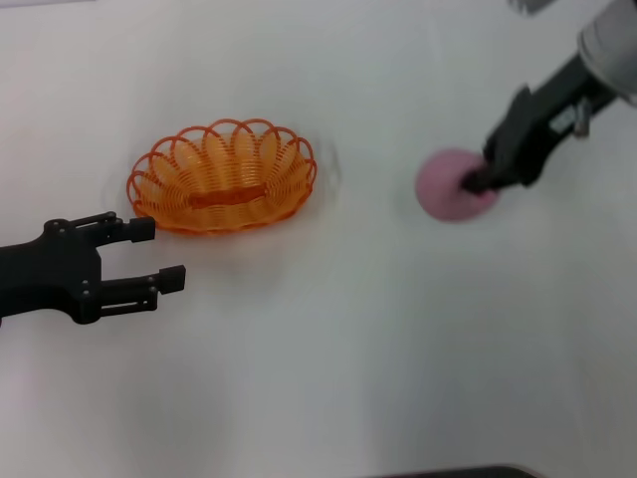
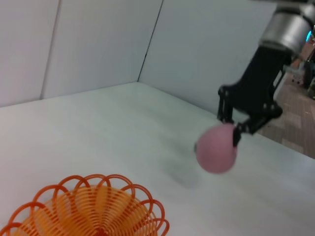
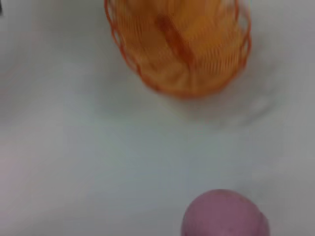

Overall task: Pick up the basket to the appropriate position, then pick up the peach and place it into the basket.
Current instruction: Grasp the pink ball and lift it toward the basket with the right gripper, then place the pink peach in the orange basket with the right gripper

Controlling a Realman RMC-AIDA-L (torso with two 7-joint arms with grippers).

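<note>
Your right gripper (image 1: 476,184) is pinching the peach (image 1: 450,185), which looks lifted off the white table (image 1: 328,358), well apart from the basket (image 1: 222,176). The basket sits empty and upright on your left. Your left gripper (image 1: 157,254) hangs just beside it, fingers spread. The carry across and the drop are left.

one basket (image 1: 222,177), one peach (image 1: 450,185), two grippers

R gripper (image 1: 476,185) clamped on peach (image 1: 448,185) | basket (image 1: 222,176) well apart | L gripper (image 1: 157,255) spread wide nr basket
</note>
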